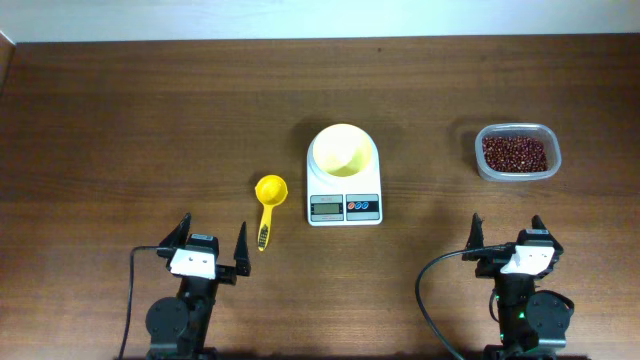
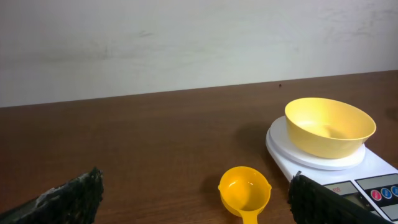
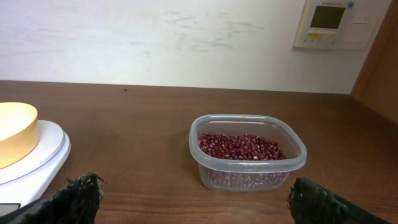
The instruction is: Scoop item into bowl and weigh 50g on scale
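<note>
Both arms sit at the near edge of the table [image 1: 150, 120]. The left gripper [image 1: 214, 228] has its jaws spread wide with nothing between them. The right gripper [image 1: 506, 225] is the same, wide apart and empty. Just ahead of the left one lies the scoop [image 1: 267, 208], handle toward the arm. Right beside that is the scale [image 1: 345, 207], with the bowl [image 1: 343, 152] sitting on its plate. Over on the right, ahead of the right gripper, the container [image 1: 518, 177] holds all the beans [image 1: 516, 153].

Progress-wise I'd call it basically zero. The bowl is set on the scale, but it looks empty, the scoop is untouched, and no beans are outside the container. What's left is grabbing the scoop, digging into the beans, tipping them into the bowl and watching the readout until it hits target.

The overhead view gives the whole layout: the scale stands between scoop and beans, so it's a reach across. The display is too small to read there, though. The left wrist view looks low into the bowl and scoop and confirms both are empty, but it never sees the beans. The right wrist view shows the bean level well below the rim, plus a wall panel [image 3: 328, 22] no other view catches. It misses the scoop.
</note>
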